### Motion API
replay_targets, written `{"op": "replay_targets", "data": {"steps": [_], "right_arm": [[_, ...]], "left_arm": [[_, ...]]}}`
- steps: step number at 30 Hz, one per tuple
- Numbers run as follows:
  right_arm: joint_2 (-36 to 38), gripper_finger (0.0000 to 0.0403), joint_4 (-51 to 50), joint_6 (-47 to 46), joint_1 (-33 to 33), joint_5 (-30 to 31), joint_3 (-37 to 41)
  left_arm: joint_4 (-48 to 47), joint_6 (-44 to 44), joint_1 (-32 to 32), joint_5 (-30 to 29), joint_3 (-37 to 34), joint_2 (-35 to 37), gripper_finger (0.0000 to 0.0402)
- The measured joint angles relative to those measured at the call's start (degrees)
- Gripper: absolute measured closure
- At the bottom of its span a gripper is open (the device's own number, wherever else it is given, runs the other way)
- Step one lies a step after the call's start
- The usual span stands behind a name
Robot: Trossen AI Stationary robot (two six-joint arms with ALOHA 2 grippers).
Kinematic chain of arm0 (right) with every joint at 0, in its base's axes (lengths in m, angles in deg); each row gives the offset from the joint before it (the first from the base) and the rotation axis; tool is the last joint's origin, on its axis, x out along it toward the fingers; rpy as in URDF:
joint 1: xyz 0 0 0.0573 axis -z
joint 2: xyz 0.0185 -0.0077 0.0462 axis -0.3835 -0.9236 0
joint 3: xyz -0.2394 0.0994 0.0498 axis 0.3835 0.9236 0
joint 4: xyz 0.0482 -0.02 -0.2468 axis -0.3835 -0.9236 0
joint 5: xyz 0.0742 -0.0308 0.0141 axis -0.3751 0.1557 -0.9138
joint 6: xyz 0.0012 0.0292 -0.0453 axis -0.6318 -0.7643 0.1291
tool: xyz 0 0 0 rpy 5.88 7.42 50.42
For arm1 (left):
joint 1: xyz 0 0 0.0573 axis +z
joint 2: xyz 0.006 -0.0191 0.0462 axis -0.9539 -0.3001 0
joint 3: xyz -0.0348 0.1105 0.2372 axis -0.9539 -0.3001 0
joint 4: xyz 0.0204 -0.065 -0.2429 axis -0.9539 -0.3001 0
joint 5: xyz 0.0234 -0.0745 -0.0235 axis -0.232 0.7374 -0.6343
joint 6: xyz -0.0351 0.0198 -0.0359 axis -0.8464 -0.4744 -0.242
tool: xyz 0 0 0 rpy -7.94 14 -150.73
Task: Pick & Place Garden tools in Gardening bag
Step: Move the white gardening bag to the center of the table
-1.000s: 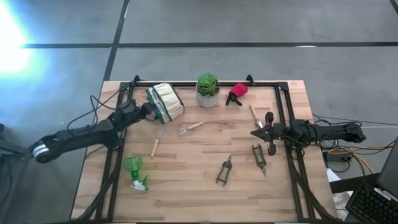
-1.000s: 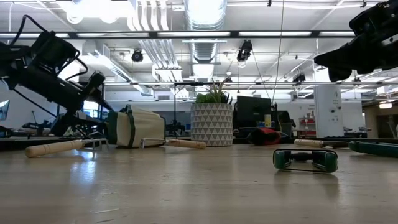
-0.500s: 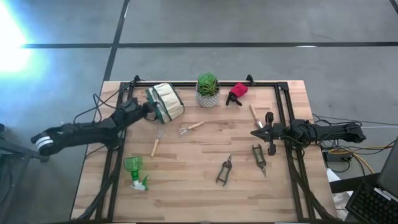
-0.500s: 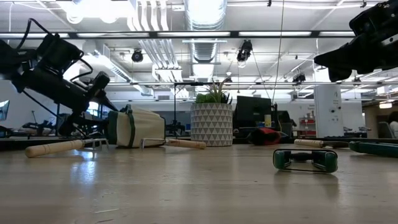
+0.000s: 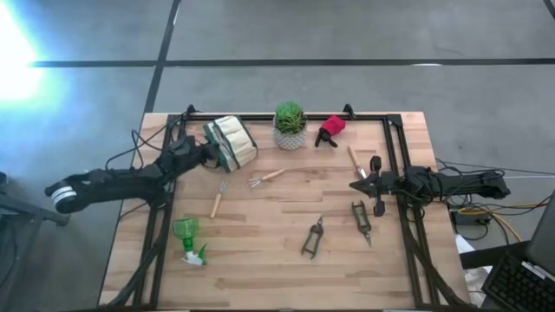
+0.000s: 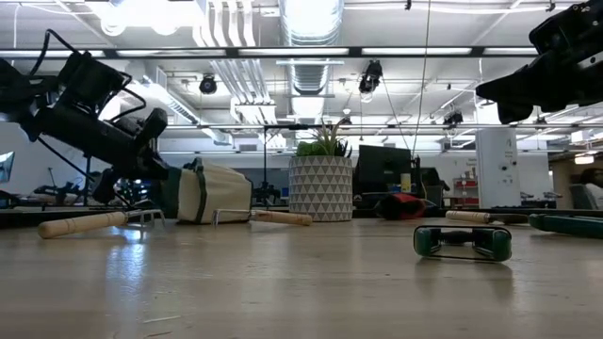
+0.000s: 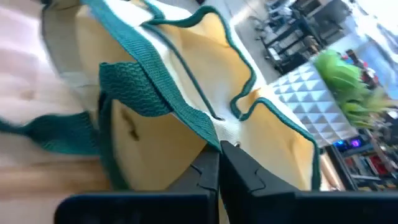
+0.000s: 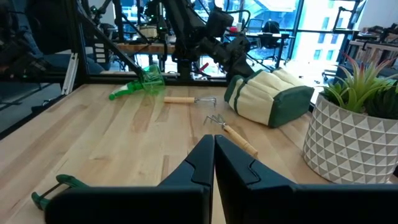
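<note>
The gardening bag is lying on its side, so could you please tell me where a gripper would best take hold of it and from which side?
Probably the dark green trim at the mouth of the gardening bag, approached from the table's left side, where the left gripper already is. The bag lies tipped with its mouth facing that way, and the trim is a thin fabric edge that closed fingers can pinch. The right gripper waits across the table.

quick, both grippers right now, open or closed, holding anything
Left gripper: shut, at the gardening bag's mouth; a grip on it cannot be told.
Right gripper: shut, empty, above the table.
</note>
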Motion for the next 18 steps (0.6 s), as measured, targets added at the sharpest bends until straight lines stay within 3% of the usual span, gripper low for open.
{"op": "replay_targets", "data": {"steps": [11, 18], "right_arm": [[0.0, 0.0394, 0.0, 0.0, 0.0, 0.0, 0.0], [0.0, 0.0394, 0.0, 0.0, 0.0, 0.0, 0.0]], "left_arm": [[4.3, 2.9, 0.0, 8.2, 2.0, 0.2, 0.0399], [-2.7, 6.7, 0.1, 13.2, 9.8, 0.2, 0.04]]}}
